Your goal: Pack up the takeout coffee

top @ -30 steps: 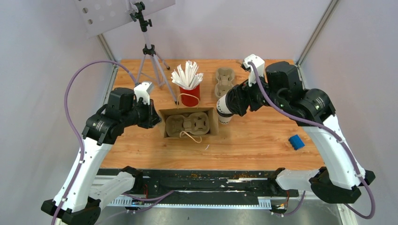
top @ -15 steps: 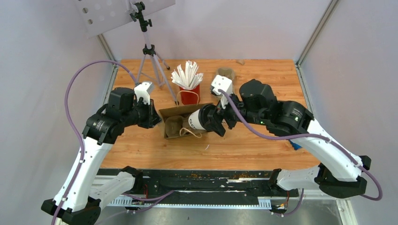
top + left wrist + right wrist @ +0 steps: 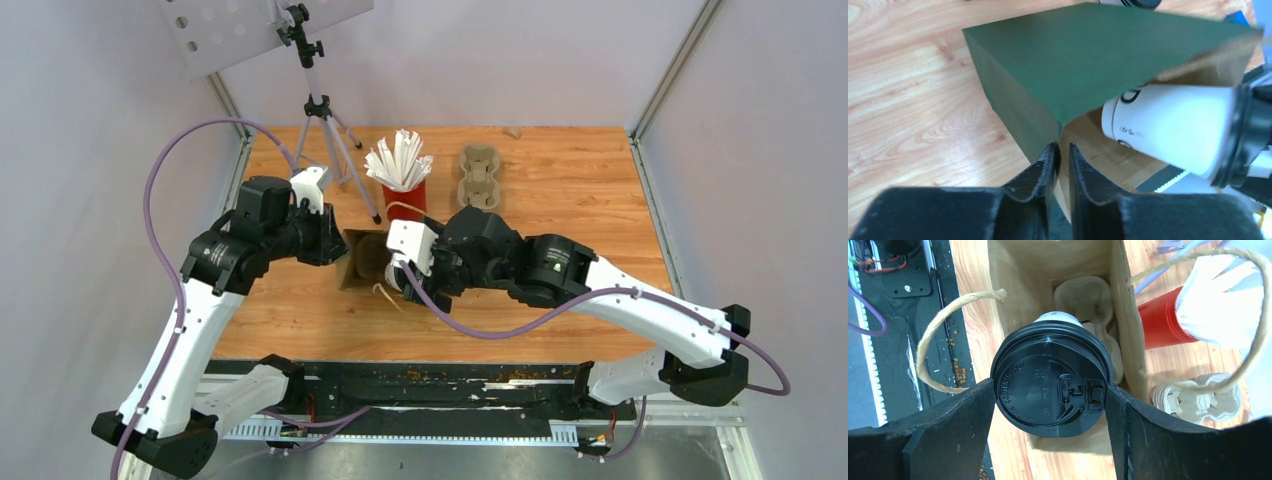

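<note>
A white takeout coffee cup (image 3: 1168, 125) with a black lid (image 3: 1050, 380) lies sideways at the mouth of a brown paper bag (image 3: 362, 258). My right gripper (image 3: 1050, 390) is shut on it, one finger pressed on each side of the lid. A beige pulp tray (image 3: 1083, 295) sits deep inside the bag. My left gripper (image 3: 1063, 150) is at the bag's left rim. Its jaws stand a little apart, with the bag's dark green wall (image 3: 1088, 55) against one finger. In the top view the right gripper (image 3: 400, 272) hides most of the cup, and the left gripper (image 3: 335, 240) touches the bag.
A red cup of white straws (image 3: 405, 195) stands just behind the bag. A spare pulp tray (image 3: 480, 175) lies to its right. A tripod (image 3: 320, 110) stands at the back left. The bag's rope handle (image 3: 933, 355) loops out toward the table's near edge.
My right arm swung left, carrying the cup from beside the bag into its mouth. The bag has tipped toward that arm. My left jaws have parted slightly.
</note>
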Motion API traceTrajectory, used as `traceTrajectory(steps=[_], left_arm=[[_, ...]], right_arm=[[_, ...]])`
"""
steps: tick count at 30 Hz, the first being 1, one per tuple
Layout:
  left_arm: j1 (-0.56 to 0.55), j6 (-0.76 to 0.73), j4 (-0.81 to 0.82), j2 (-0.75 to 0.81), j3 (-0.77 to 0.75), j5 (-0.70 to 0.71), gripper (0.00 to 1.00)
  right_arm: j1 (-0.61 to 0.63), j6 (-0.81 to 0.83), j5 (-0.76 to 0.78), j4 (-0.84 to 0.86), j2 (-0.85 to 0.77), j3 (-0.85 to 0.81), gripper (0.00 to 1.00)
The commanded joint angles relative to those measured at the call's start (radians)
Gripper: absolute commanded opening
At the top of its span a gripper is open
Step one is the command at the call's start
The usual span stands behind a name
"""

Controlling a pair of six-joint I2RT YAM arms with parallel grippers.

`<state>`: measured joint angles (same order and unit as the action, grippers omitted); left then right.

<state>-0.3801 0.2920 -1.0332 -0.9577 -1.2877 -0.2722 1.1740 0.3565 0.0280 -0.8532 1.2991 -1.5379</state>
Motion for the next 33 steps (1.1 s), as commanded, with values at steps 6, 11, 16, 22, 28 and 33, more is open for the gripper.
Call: traceTrajectory(steps=[6, 11, 16, 22, 28, 33], left_arm=[[0.0, 0.041, -0.127, -0.012, -0.133, 0.088, 0.52], [0.0, 0.058, -0.145, 0.035, -0.099, 0.071, 0.62], [0.001, 0.078, -0.195, 0.056, -0.083, 0.117, 0.65], [0.001, 0.085, -0.186, 0.094, -0.029, 0.11, 0.65], [0.001, 0.064, -0.094, 0.105, 0.06, 0.103, 0.62], [0.001, 0.017, -0.037, 0.11, 0.092, 0.146, 0.52]], right_arm=[[0.033, 0.071, 0.044, 0.099, 0.066, -0.036, 0.63], [0.034, 0.082, 0.07, 0.104, 0.084, -0.036, 0.63], [0.033, 0.081, 0.093, 0.11, 0.092, -0.046, 0.63], [0.033, 0.069, 0.109, 0.109, 0.108, -0.055, 0.63], [0.033, 0.076, 0.104, 0.113, 0.118, -0.06, 0.63], [0.033, 0.136, 0.071, 0.111, 0.112, -0.042, 0.63]])
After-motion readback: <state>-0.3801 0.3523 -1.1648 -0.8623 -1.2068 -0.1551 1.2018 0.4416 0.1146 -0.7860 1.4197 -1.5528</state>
